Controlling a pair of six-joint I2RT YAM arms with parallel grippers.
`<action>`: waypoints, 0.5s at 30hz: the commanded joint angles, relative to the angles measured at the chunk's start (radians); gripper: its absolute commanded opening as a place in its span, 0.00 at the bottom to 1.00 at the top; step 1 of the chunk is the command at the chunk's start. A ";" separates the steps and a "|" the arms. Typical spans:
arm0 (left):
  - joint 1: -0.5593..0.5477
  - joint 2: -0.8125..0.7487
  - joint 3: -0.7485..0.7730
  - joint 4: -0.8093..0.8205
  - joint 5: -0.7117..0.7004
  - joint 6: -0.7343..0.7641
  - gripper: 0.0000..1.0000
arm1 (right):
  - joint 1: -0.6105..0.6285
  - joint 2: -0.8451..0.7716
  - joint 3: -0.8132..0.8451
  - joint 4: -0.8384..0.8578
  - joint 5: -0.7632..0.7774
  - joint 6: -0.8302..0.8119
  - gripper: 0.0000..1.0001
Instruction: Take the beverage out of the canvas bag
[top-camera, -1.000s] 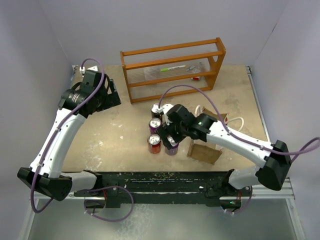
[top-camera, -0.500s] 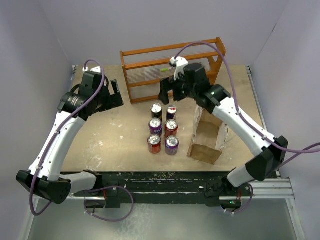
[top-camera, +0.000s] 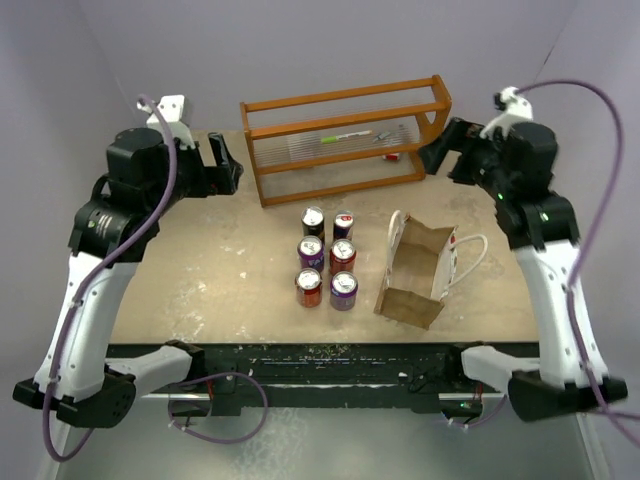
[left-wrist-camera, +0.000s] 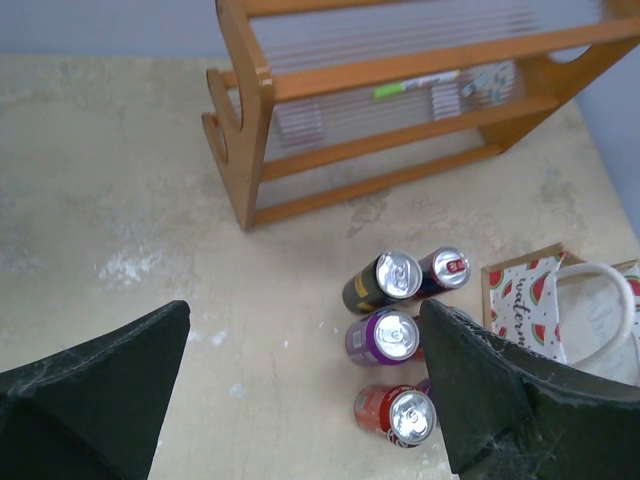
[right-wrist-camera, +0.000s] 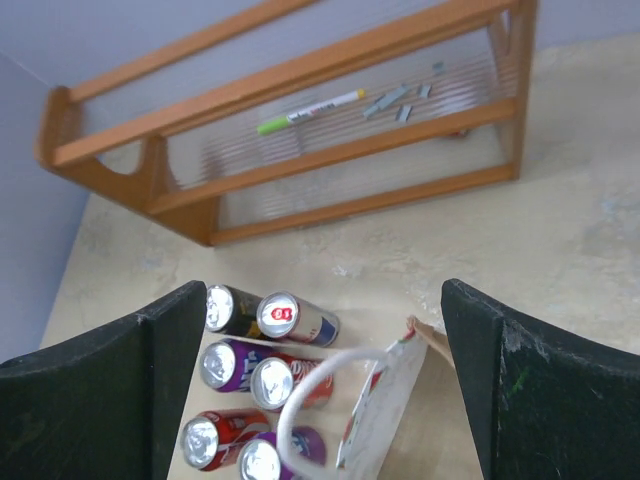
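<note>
- The canvas bag (top-camera: 415, 275) stands on the tabletop (top-camera: 230, 270) at about 4 o'clock from its centre, with its mouth up and leaning toward 9 o'clock.
- Bag material: tan-brown woven cloth, boxy with soft walls. The left wrist view shows a pale panel with a watermelon print. A white loop handle (top-camera: 470, 258) droops off the 3 o'clock side.
- No can top shows in the mouth from above. The floor behind the near wall is partly hidden, so the bag looks emptied but this is not confirmed.
- Six beverage cans (top-camera: 327, 262) stand upright just beside the bag at its 9 o'clock, in two columns of three. They are smooth cylinders with shiny metal lids, coloured black, purple and red.
- The left hand (top-camera: 225, 170) sits at 10 o'clock, its fingers spread wide and holding nothing.
- The right hand (top-camera: 440, 158) sits at 2 o'clock, likewise wide apart and empty, well clear of the bag.
- Step judged: check the bag interior.
  - If a can is inside, descend vertically through the mouth, clear of the handle loops.
  - Close across the round wall below the lid rim and lift straight up.
  - The limp cloth would likely drag, so the other hand should pin a bag wall.
- An orange wooden rack (top-camera: 345, 140) stands at 12 o'clock. It has slatted shelves and a green marker (top-camera: 345, 137) lies on one of them.
</note>
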 joint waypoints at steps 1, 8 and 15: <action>0.006 -0.054 0.079 0.049 0.039 0.071 0.99 | -0.001 -0.163 0.025 -0.134 0.131 -0.007 1.00; 0.006 -0.163 0.084 -0.037 0.071 0.011 0.99 | 0.000 -0.344 0.008 -0.205 0.296 0.000 1.00; 0.006 -0.290 0.101 -0.091 0.029 -0.033 0.99 | 0.000 -0.392 0.117 -0.320 0.196 -0.016 1.00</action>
